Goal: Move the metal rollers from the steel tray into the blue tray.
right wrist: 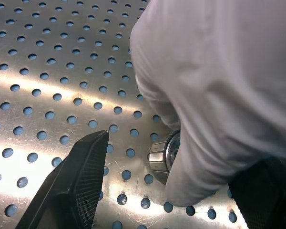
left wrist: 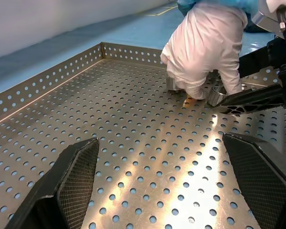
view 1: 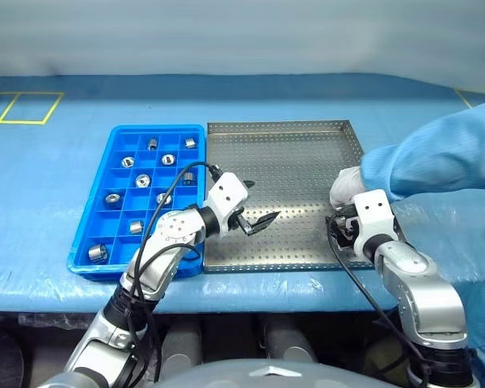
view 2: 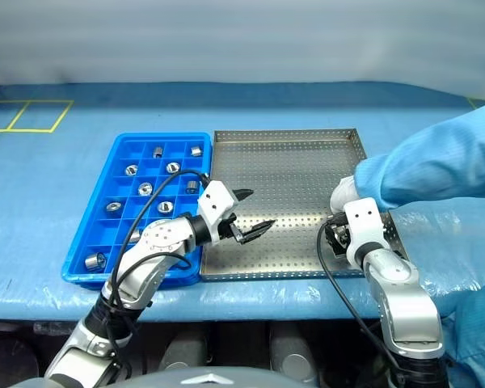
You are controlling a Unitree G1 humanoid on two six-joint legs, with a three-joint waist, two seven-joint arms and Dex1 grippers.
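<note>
The metal rollers (view 1: 168,159) sit mostly in the blue tray (view 1: 118,142) at left centre of the head views, one per compartment, about ten of them. In the right wrist view one more roller (right wrist: 161,157) lies on the perforated floor of the steel tray (view 1: 291,149), partly under a person's white-gloved hand (view 1: 345,185) near the tray's right edge.

Judging by the shiny metal, each roller is probably stiff, dense for its size and slick, and as a short cylinder it could roll on the smooth floor if nudged. The best hold seems to be across its curved outer wall or its two flat ends, with the pads squarely opposed.

The left gripper (view 1: 257,212) hovers over the middle of the steel tray with its fingers (left wrist: 76,176) spread wide and nothing between them. The right gripper (right wrist: 181,191) is low over the tray's lower right, also spread and empty, with the roller and the gloved fingers between its pads.

The gloved hand and its blue sleeve (view 1: 436,158) are the main obstacle, and closing now could catch the glove. The counter (view 1: 48,194) under its blue cover holds nothing else nearby.
</note>
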